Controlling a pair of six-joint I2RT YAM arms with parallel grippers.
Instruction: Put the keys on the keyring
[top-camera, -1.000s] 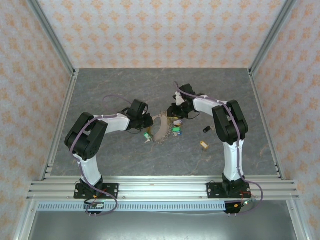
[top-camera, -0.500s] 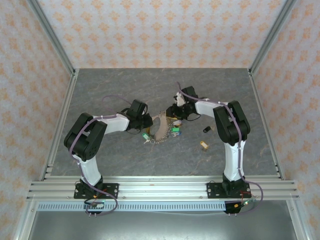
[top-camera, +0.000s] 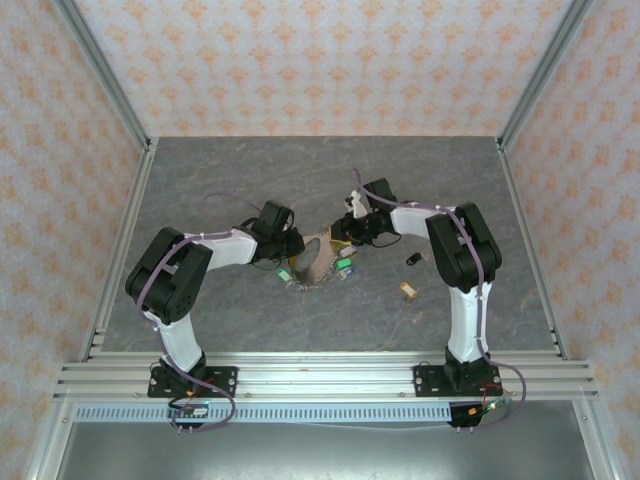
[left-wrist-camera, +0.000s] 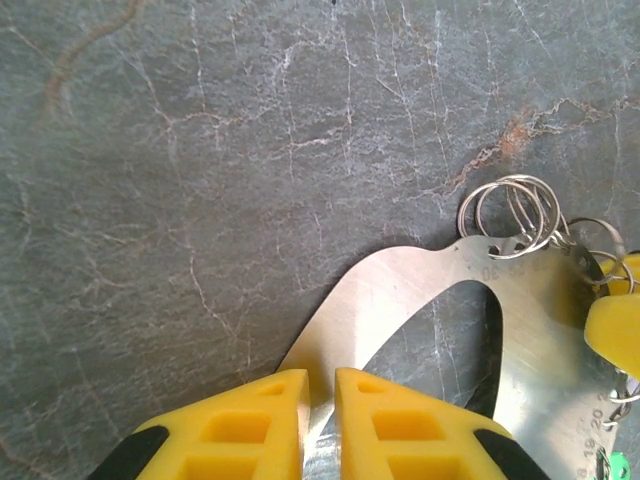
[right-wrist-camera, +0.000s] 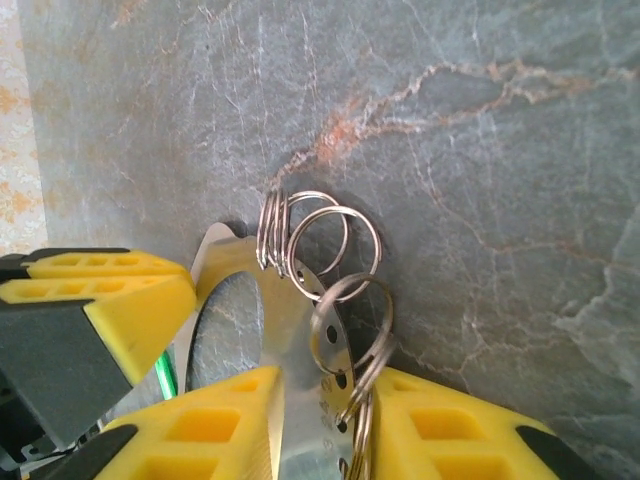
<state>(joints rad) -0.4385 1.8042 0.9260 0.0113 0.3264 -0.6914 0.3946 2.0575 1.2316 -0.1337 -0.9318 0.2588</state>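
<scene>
Left end effector (left-wrist-camera: 320, 388), right end effector (right-wrist-camera: 326, 390) clamped.

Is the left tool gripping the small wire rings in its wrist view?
No, the left tool pinches the keyring by its flat metal edge; the small wire rings sit at its far end.

Top external: high behind the arm bases, looking down and forward over the whole table (top-camera: 200, 190), far off.
Left wrist: close above the table, facing down; keyring (left-wrist-camera: 380, 290) at 5 o'clock.
Right wrist: equally close, keyring at 6 o'clock.
Shared: all three see the keyring.
</scene>
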